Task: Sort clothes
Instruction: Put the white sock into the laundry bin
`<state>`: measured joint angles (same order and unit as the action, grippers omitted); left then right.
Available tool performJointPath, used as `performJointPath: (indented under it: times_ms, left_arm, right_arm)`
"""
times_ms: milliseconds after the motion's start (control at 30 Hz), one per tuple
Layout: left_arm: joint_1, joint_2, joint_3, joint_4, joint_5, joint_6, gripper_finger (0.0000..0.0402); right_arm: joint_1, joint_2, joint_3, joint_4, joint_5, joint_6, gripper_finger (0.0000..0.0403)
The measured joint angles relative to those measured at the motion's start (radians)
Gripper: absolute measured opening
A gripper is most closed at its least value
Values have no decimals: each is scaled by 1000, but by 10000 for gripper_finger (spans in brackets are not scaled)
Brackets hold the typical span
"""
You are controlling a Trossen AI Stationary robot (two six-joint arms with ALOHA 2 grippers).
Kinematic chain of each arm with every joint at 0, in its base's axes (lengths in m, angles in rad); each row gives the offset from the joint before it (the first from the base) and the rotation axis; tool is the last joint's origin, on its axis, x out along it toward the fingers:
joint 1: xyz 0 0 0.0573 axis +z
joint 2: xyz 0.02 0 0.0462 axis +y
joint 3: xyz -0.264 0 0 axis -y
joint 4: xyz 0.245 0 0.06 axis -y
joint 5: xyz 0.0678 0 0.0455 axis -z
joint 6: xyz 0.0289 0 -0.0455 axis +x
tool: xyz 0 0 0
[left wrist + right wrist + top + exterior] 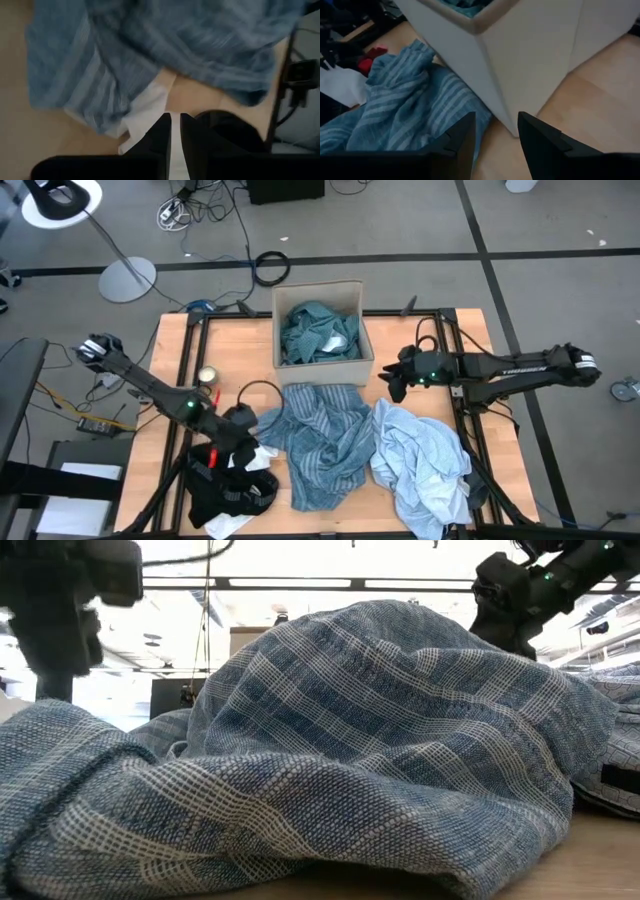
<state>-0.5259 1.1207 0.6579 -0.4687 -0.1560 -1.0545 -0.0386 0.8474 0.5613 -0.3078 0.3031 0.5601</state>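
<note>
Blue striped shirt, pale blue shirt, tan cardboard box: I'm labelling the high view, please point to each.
blue striped shirt [318,442]: high view, middle of its spread cloth.
pale blue shirt [420,465]: high view, centre of the crumpled heap.
tan cardboard box [318,369]: high view, its front wall.

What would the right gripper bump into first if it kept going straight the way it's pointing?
Probably the cardboard box. The right gripper has open fingers aimed at the box's near corner, with the blue striped shirt just beside it. How far off it is remains hard to judge.
</note>
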Motion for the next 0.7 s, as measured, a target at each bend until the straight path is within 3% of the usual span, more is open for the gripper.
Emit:
performJointPath:
  times_ms: [267,400,567,700]
  left_arm:
    - [0,132,0,-4,23,-92,43]
    - [10,178,2,-20,108,-136,12]
    - [9,174,19,-50,129,-154,3]
    - [9,166,117,-177,101,-129,2]
  right_arm:
    - [10,-35,1,57,-42,-31,148]
    - [23,-44,1,64,-43,-38,148]
    - [30,-45,1,75,-44,-47,148]
    - [30,-45,2,75,-44,-48,148]
